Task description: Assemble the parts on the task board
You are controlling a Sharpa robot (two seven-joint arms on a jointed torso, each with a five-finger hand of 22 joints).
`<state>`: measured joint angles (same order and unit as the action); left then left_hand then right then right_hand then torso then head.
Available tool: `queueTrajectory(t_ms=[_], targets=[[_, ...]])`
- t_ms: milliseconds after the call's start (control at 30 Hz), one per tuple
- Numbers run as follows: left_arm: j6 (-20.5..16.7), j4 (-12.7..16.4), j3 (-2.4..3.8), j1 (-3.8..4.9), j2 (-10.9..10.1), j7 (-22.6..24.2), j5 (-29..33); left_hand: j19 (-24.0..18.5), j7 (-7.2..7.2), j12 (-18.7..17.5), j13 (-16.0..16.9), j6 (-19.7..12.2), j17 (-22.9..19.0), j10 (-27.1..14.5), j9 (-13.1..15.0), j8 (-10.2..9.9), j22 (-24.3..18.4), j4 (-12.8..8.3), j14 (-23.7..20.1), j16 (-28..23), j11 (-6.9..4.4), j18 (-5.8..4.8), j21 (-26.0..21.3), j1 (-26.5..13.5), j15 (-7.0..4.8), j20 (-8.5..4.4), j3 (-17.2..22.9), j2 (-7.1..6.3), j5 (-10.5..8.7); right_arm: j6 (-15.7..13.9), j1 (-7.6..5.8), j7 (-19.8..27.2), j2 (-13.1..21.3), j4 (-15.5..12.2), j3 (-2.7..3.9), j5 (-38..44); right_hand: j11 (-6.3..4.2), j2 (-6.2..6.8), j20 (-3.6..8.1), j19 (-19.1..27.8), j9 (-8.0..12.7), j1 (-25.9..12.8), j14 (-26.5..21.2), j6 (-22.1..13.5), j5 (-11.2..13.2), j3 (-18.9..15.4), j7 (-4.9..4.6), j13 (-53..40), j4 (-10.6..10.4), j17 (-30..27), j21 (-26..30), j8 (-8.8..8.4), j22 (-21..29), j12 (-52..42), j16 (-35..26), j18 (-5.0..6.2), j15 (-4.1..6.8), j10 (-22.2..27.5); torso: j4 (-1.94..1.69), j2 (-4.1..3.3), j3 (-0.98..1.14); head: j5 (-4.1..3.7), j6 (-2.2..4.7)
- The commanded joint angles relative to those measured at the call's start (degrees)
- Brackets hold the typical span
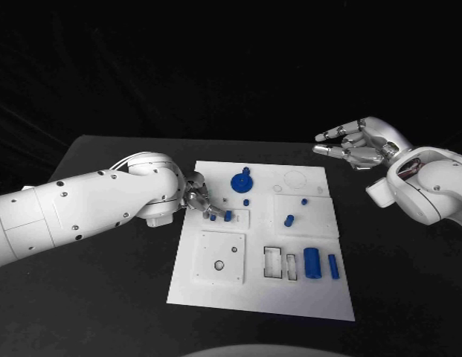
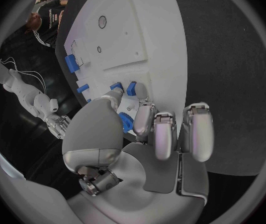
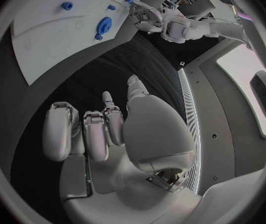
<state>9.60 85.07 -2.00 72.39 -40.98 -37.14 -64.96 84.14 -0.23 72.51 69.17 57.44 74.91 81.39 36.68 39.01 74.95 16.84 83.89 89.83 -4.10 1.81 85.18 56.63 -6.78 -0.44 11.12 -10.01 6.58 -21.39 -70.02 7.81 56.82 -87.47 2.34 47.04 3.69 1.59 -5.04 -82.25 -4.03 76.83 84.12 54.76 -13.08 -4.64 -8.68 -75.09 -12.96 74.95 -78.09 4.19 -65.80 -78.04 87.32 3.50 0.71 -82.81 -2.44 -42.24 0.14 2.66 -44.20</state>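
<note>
The white task board lies in the middle of the table. My left hand reaches down over its left side. Thumb and fingers are apart, their tips next to two small blue pegs by a small square recess. A ridged blue piece shows through the gap under the hand, not pinched. A blue gear sits at the far end. A blue peg and two blue cylinders lie on the right half. My right hand hangs empty in the air, beyond the board's far right corner.
A raised white square plate with a hole takes up the board's near left. Two rectangular slots are beside the cylinders. Black table surrounds the board on every side.
</note>
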Motion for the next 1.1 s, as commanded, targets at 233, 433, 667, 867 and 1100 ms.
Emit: queueTrajectory(t_ms=[233, 433, 667, 867, 1100], targets=[[-10.2, 1.4, 0.07, -0.03, -1.4, 3.6, 8.8, 1.0, 1.56, -8.1, -8.8, -4.2, 15.1, -5.9, -0.8, -0.9, 1.7, 0.0, 6.1, 0.2, 1.49, 1.53, -7.0, 1.7, 0.7, 0.4, -1.7, 1.02, 0.32, 0.7, 0.03, 0.6, -0.2, 0.2, 0.01, 0.2, 0.04, -0.17, 0.18, 0.4, 0.0, -0.6, 4.8, 0.3, 0.0, -0.4, -0.04, -6.1, -0.1, 10.7, 0.4, 0.03, 0.1, 0.5, -0.2, 1.13, 0.1, 0.6, 0.04, -0.02, -0.02, -0.2, 0.18], [-16.2, 1.8, 0.12, 0.08, -2.6, 14.7, 18.8, -14.9, 6.12, -26.3, -27.2, -12.5, -8.9, -22.5, -4.4, -4.2, -33.3, 0.0, -4.8, -19.9, 5.81, 8.33, -43.7, 7.1, 4.47, 3.93, 0.0, 1.14, 0.07, 0.8, 0.04, 0.6, -0.3, 0.3, 0.01, 0.1, 0.04, -0.17, 0.18, 0.4, 0.0, -0.6, 4.8, 0.3, 0.0, -0.4, -0.04, -6.1, -0.1, 10.7, 0.4, 0.03, 0.1, 0.5, -0.2, 1.13, 0.1, 0.6, -0.03, -0.01, 0.01, -0.46, 0.38], [-19.6, 1.5, 0.11, 0.1, -2.7, 28.1, 21.6, -18.3, 9.15, -34.0, -34.9, -16.0, -31.1, -30.0, -9.4, -6.9, -41.6, -2.4, -17.6, -42.9, 8.94, 8.58, -55.1, 18.4, 7.28, 6.79, 7.1, 2.63, -0.04, 0.8, 0.04, 0.6, -0.3, 0.4, 0.01, 0.1, 0.04, -0.19, 0.18, 0.4, 0.0, -0.6, 4.8, 0.3, -0.1, -0.5, -0.04, -6.1, -0.1, 10.7, 0.4, 0.02, 0.1, 0.4, -0.2, 1.13, 0.1, 0.5, 0.03, -0.03, 0.0, -0.67, 0.71], [-23.0, 0.1, 0.04, 0.09, -0.5, 35.1, 9.0, -16.6, 8.88, -39.3, -42.3, -12.8, -33.6, -29.7, -15.4, -11.0, -44.1, -7.0, -17.6, -45.0, 8.99, 8.39, -57.6, 26.6, 7.03, 6.71, 12.8, 0.11, -0.29, 0.9, 0.04, 0.7, -0.4, 0.5, 0.01, 0.0, 0.04, -0.19, 0.18, 0.4, 0.0, -0.6, 4.8, 0.3, -0.1, -0.5, -0.04, -6.1, -0.1, 10.7, 0.4, 0.02, 0.1, 0.4, -0.2, 1.13, 0.1, 0.5, 0.07, 0.0, -0.01, -1.06, 1.28], [-23.5, -2.7, -0.5, 0.0, 3.3, 36.6, -6.6, -7.5, 7.81, -44.2, -50.4, -7.7, -13.3, -27.0, -22.5, -17.6, -41.4, -8.7, -2.2, -22.0, 7.95, 8.67, -51.9, 26.1, 5.97, 5.22, 13.3, -2.97, -1.17, 1.0, 0.08, 0.7, -0.6, 0.6, 0.0, 0.0, 0.05, -0.22, 0.17, 0.4, 0.0, -0.7, 4.8, 0.2, -0.1, -0.5, -0.05, -6.2, -0.1, 10.7, 0.4, 0.02, 0.1, 0.4, -0.2, 1.12, 0.1, 0.5, 0.22, -0.05, -0.01, -1.54, 1.83]])
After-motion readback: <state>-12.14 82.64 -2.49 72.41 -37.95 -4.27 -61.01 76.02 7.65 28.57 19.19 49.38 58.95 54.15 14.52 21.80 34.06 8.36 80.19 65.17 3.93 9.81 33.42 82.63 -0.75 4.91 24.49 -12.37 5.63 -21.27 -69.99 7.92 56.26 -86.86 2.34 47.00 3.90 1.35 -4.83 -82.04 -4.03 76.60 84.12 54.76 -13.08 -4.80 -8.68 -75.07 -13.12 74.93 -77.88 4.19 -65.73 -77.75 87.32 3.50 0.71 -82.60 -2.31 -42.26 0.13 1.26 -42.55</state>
